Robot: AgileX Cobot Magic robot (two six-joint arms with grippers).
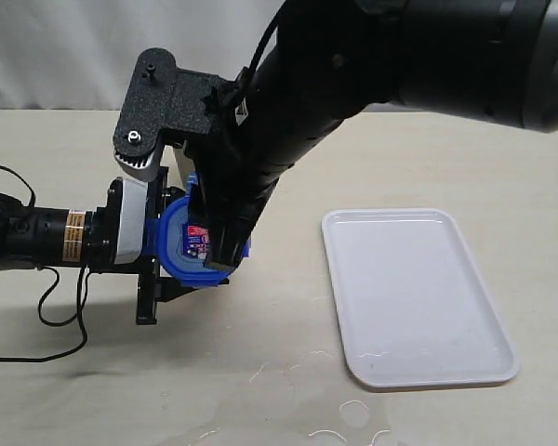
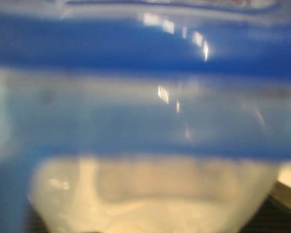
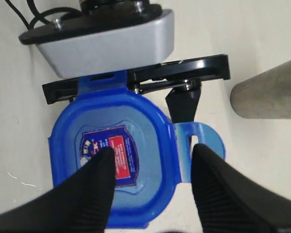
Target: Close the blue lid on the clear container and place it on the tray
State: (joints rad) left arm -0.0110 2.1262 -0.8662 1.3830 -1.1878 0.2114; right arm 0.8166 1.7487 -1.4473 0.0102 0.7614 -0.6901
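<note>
Fingers (image 3: pixel 94 194) of right gripper (image 3: pixel 153 150) spread, 1 on lid (image 3: pixel 150 121), 1 beside flap (image 3: pixel 203 141) | lid sat on container (image 2: pixel 150 194), clamped by left gripper (image 1: pixel 167 243), well apart from tray (image 1: pixel 418 297) | step looked like latching: best pressed squarely, 1 flap each time.

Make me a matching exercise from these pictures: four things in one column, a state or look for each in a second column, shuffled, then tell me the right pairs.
Column one
1. blue lid
2. tray
3. steel cup
4. right gripper

Column two
A. white, lying flat, nothing on it
B. open, poised right over the lid
C. one snap flap sticking out sideways
D. shiny metal, only partly in view

Pairs: 1-C, 2-A, 3-D, 4-B
</note>
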